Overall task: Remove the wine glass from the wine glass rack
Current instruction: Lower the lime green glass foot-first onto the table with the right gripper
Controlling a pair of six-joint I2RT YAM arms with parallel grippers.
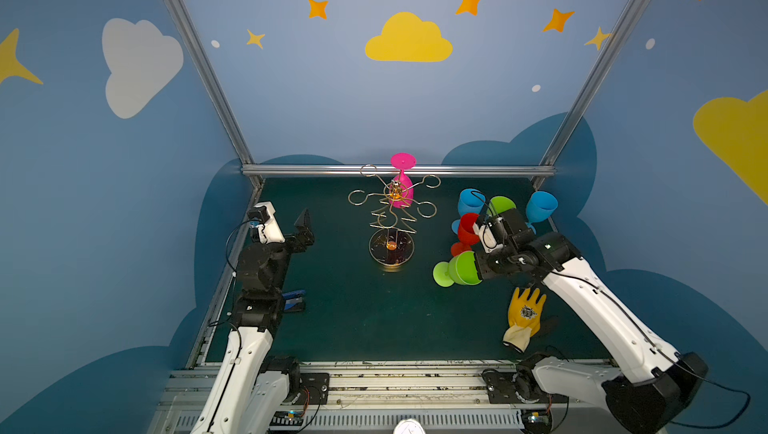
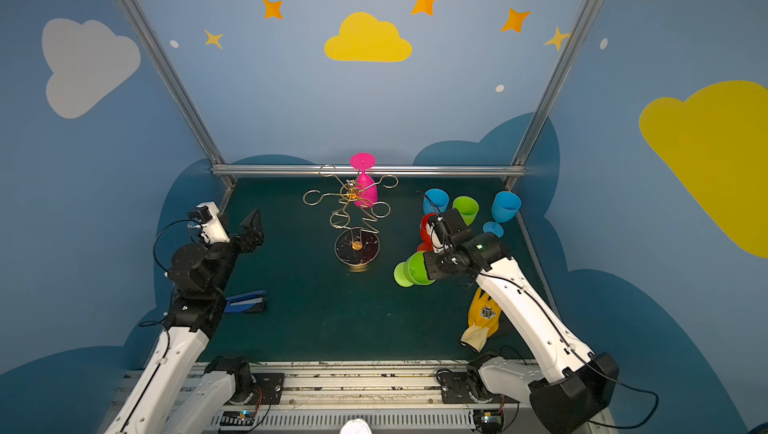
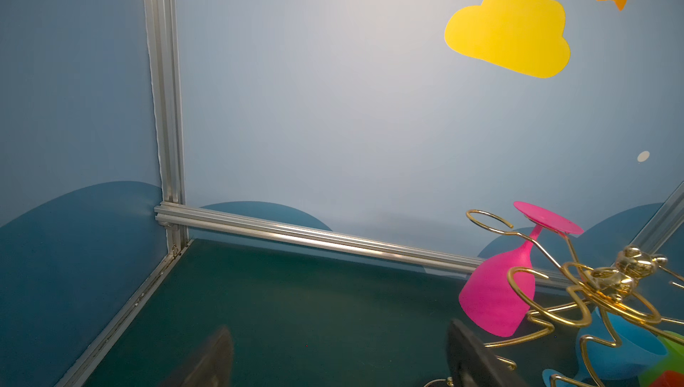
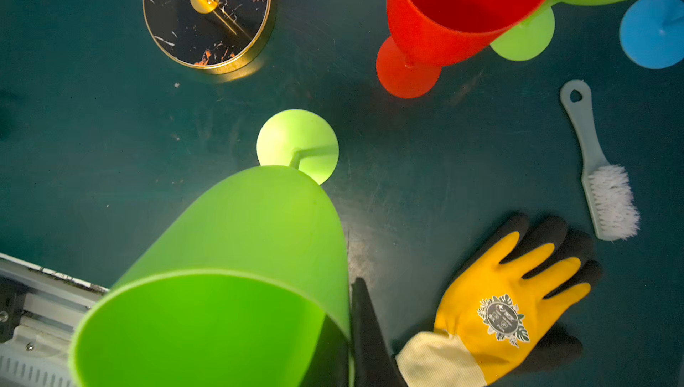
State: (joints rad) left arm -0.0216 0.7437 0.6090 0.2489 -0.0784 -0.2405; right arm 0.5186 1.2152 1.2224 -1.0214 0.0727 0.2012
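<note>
One pink wine glass (image 1: pixel 402 192) is seen hanging upside down on the wine glass rack (image 1: pixel 392 208), in the loop facing the far edge of the desk (image 1: pixel 353 311). The five other loops are seen empty. The rack is stood mid-desk, toward the far edge.

Toward the far right corner, four glasses are stood upright: a red glass (image 1: pixel 468 229), a lime glass (image 1: pixel 501 204), a blue glass (image 1: pixel 469 201) and a farther blue glass (image 1: pixel 541 205).

A fifth, the green wine glass (image 1: pixel 459 270), is held tilted by the right claw (image 1: pixel 477 266), which is clamped on its rim. Whether its foot touches the desk cannot be told.

The left claw (image 3: pixel 337 333) is held empty near the left edge, jaws apart.

The task is judged nearly done: the green one is to be released and the pink one lifted off.
</note>
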